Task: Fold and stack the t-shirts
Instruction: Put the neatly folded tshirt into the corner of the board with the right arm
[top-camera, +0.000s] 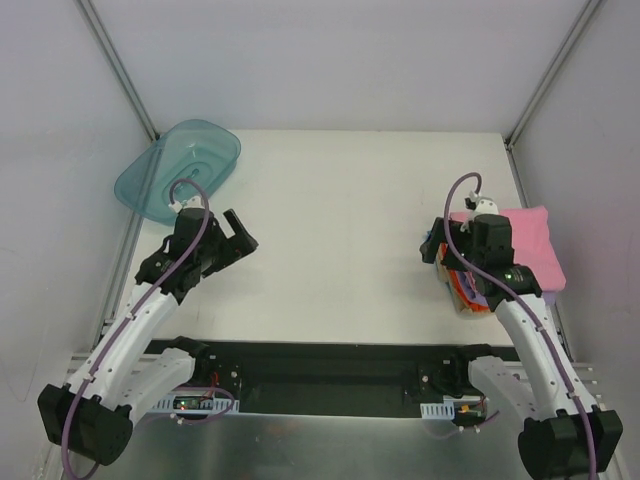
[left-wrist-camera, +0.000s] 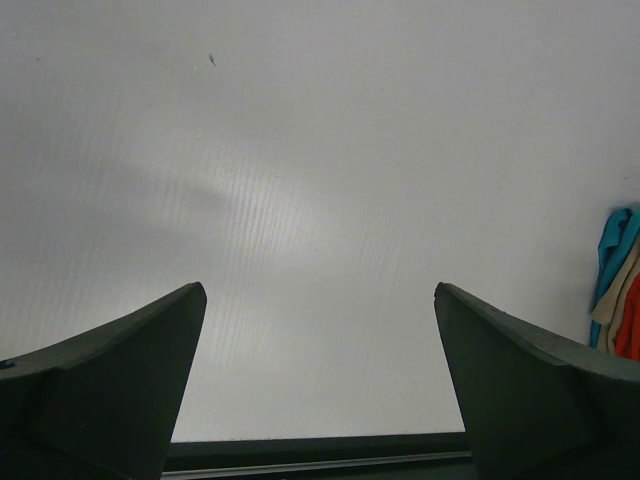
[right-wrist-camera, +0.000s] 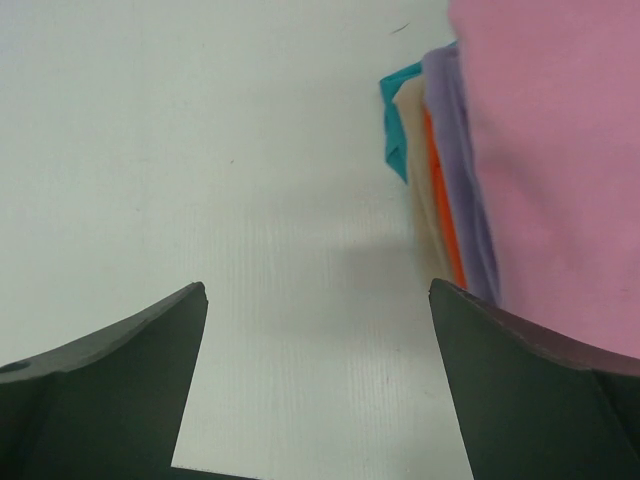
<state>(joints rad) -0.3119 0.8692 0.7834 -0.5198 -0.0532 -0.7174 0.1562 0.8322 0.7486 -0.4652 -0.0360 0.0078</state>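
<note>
A stack of folded t-shirts sits at the table's right side. The pink t-shirt (top-camera: 535, 245) lies on top, over lavender, orange (top-camera: 468, 293) and teal ones. In the right wrist view the pink t-shirt (right-wrist-camera: 560, 160) fills the upper right, with lavender (right-wrist-camera: 462, 150), orange (right-wrist-camera: 443, 210) and teal (right-wrist-camera: 397, 120) edges beside it. My right gripper (top-camera: 436, 240) is open and empty just left of the stack; it also shows in the right wrist view (right-wrist-camera: 318, 290). My left gripper (top-camera: 238, 236) is open and empty over bare table at the left; it also shows in the left wrist view (left-wrist-camera: 320, 290). The stack's edge (left-wrist-camera: 622, 290) shows far right there.
A translucent teal plastic tub (top-camera: 180, 168) lies tilted at the table's back left corner. Metal frame posts rise at both back corners. A black rail (top-camera: 320, 375) runs along the near edge between the arm bases.
</note>
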